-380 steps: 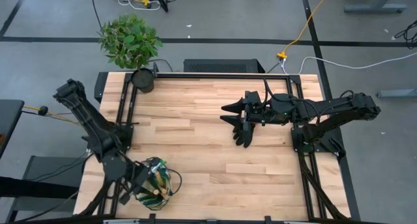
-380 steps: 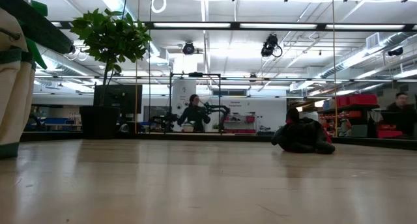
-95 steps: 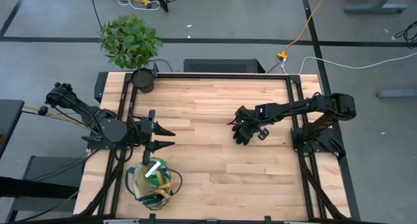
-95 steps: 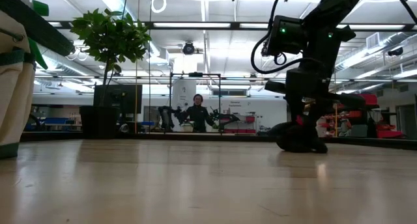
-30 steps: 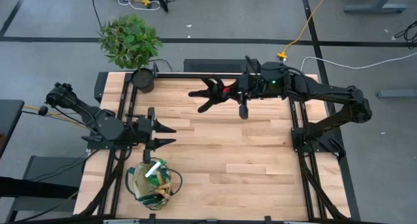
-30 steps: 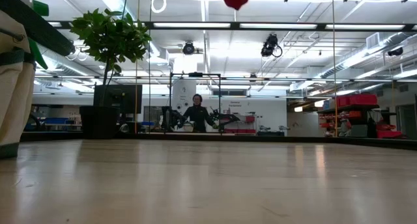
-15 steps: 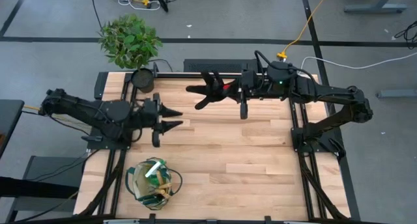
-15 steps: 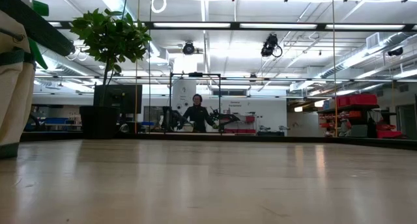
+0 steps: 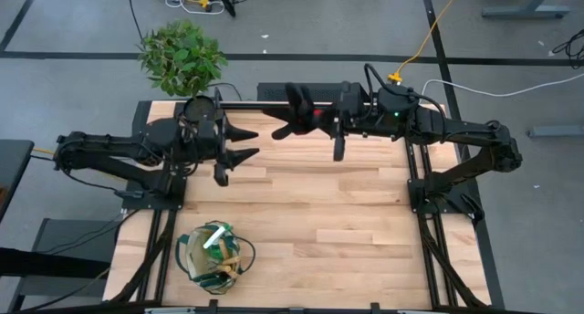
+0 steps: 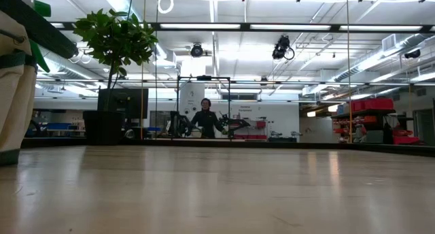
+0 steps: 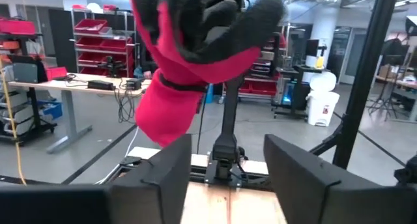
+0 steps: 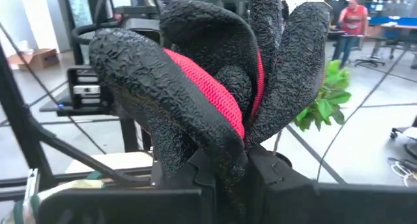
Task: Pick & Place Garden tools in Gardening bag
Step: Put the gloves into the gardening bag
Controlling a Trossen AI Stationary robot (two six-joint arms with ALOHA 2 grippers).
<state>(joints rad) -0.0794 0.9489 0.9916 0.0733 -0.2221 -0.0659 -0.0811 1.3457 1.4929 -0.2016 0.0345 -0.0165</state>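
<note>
Right gripper point(image 9: 327, 122) is clamped on the black-and-red glove point(image 9: 297, 112), up over the table's far edge — left gripper point(image 9: 245, 142) sits spread and empty just beside it.

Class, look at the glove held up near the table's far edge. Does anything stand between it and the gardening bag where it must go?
Nothing visible blocks it. The right end effector holds the glove above the table; the gardening bag sits open-topped at the near left. The left end effector hovers beside the glove.
</note>
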